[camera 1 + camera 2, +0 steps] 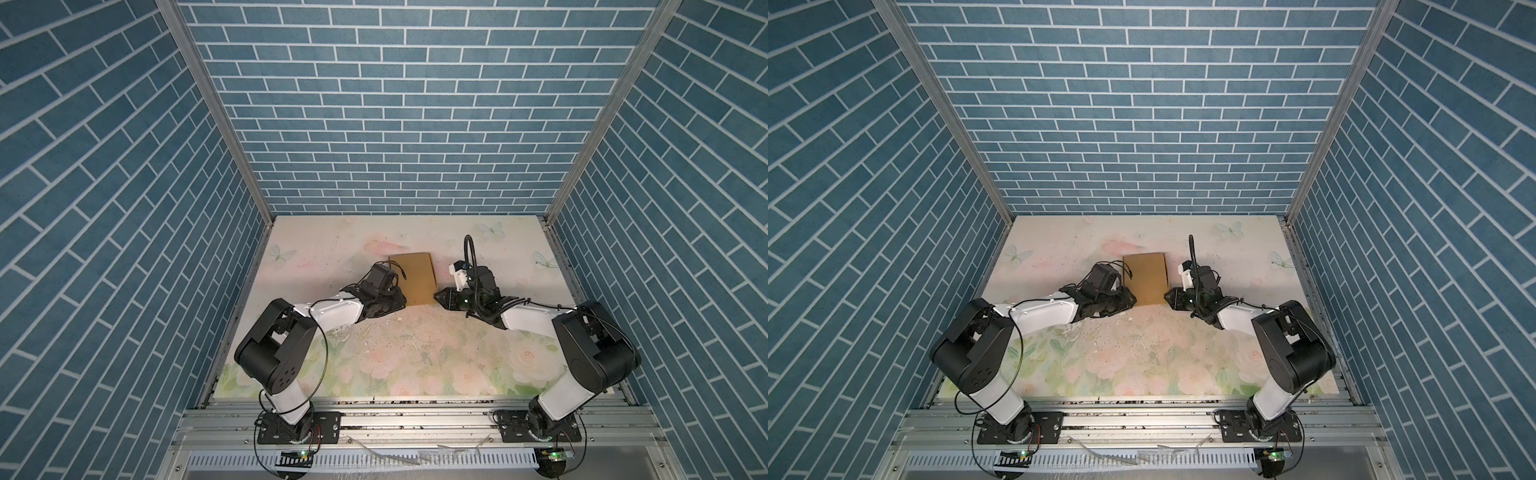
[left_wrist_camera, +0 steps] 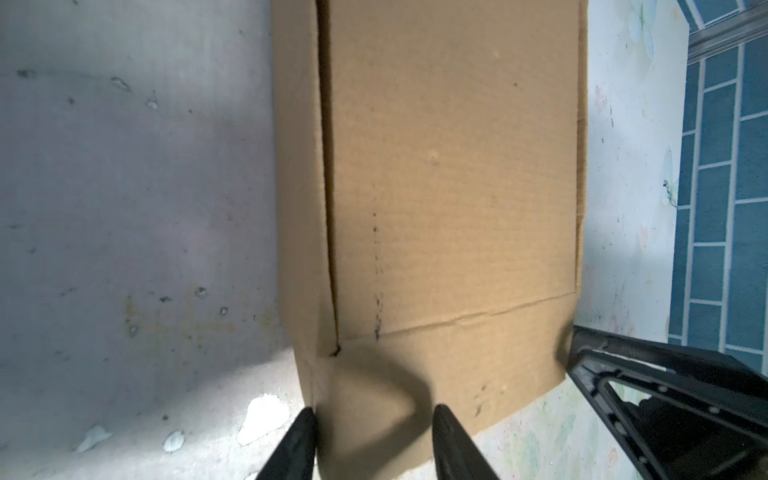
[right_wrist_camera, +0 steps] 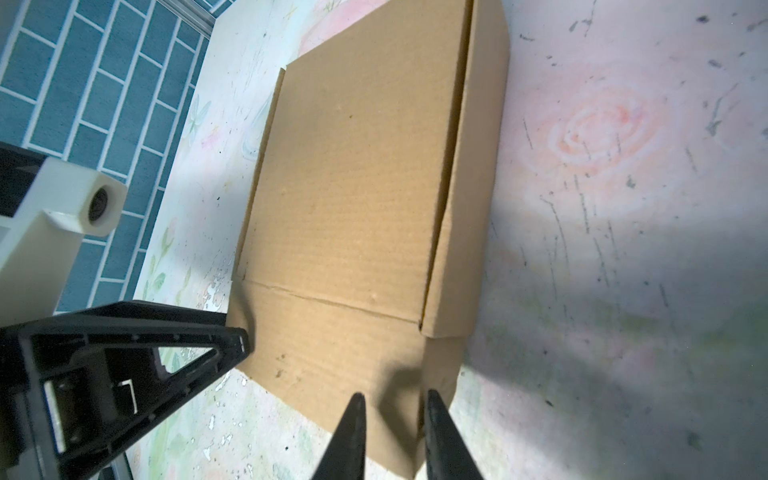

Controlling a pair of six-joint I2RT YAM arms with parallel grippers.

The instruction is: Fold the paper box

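- Jaws of L gripper (image 2: 376, 419): partly apart, tips straddling the end of the box (image 2: 449, 166) at its front-L corner. Cardboard fills the gap; can't tell if they pinch it.
- L arm (image 1: 332, 309) lies low over the table (image 1: 332, 249), reaching in toward centre.
- Box: plain brown, lying flat mid-table, toward the back in both top views, right between the 2 grippers. Top panel is down, w/ a crease across the front end. A narrow folded strip runs along each long edge, w/ a dark slit beside it.
- R gripper (image 3: 392, 411): jaws narrower than L's, tips at the box's front-R corner w/ cardboard between them. Grip or not, can't tell.
- Each wrist view shows the opposite gripper's tip right at the box edge.
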